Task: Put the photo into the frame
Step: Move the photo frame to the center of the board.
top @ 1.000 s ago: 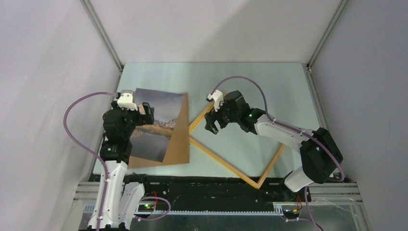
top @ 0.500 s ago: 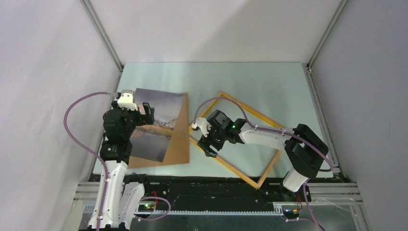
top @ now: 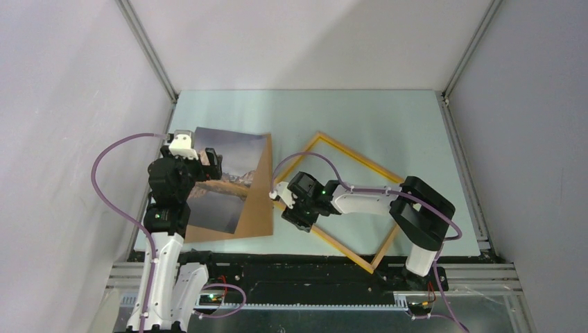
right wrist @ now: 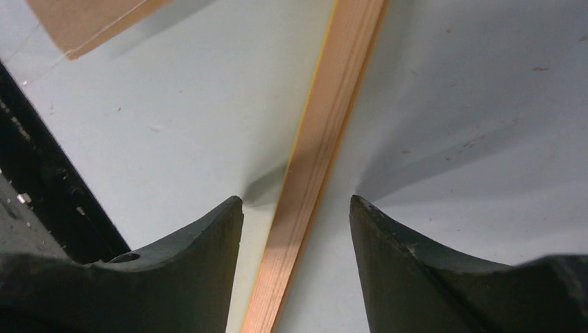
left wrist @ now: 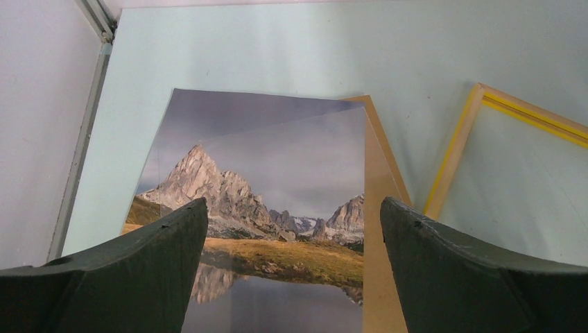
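The photo [top: 232, 163], a mountain mirrored in a lake, lies at the left, overlapping a brown backing board [top: 258, 208]. My left gripper [top: 204, 166] hovers over it. In the left wrist view the photo [left wrist: 263, 180] fills the gap of the open left gripper [left wrist: 292, 208], which touches nothing. The frame [top: 360, 161], with narrow yellow-orange edges, lies slantwise on the table's right half. My right gripper [top: 291, 211] is low over its near-left rail. In the right wrist view that rail [right wrist: 326, 139] runs between the fingers of the open right gripper [right wrist: 297, 201], with a gap on each side.
The pale green table [top: 388, 118] is boxed in by white walls on three sides. A black rail [top: 291, 267] runs along the near edge, close in front of the right gripper. The backing board's corner [right wrist: 90, 21] shows at the top left of the right wrist view.
My right arm swung from the frame's far-left corner down to its near-left rail and lowered over it, its jaws narrowing. The left arm, photo and frame have stayed put.
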`<state>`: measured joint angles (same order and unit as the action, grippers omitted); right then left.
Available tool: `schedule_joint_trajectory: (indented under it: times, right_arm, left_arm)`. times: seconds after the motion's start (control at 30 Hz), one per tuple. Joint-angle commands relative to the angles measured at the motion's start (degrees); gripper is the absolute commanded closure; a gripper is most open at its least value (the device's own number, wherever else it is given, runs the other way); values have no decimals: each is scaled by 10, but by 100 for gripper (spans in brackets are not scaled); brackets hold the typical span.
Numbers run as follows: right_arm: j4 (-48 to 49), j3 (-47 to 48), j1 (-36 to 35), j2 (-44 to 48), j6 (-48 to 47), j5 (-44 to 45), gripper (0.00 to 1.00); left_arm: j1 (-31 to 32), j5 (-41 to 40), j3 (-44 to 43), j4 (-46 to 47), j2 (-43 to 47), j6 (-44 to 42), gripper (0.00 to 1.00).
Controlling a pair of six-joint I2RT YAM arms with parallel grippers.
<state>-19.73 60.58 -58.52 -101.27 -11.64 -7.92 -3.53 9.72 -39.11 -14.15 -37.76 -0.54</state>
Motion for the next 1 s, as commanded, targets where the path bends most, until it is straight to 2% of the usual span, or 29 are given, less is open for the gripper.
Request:
schedule_joint_trajectory:
  times: [0.0,0.53,0.97]
  right_arm:
    - [20,10,-1,-16,4,42,41]
    - [25,30,16,-26,21,68,68]
    - [-8,105,144,-82,85,22,92]
  left_arm:
    - [-5,10,2,18,5,-10,2]
    - [-5,9,5,23,8,-12,2]
    - [-5,6,5,23,15,-13,2]
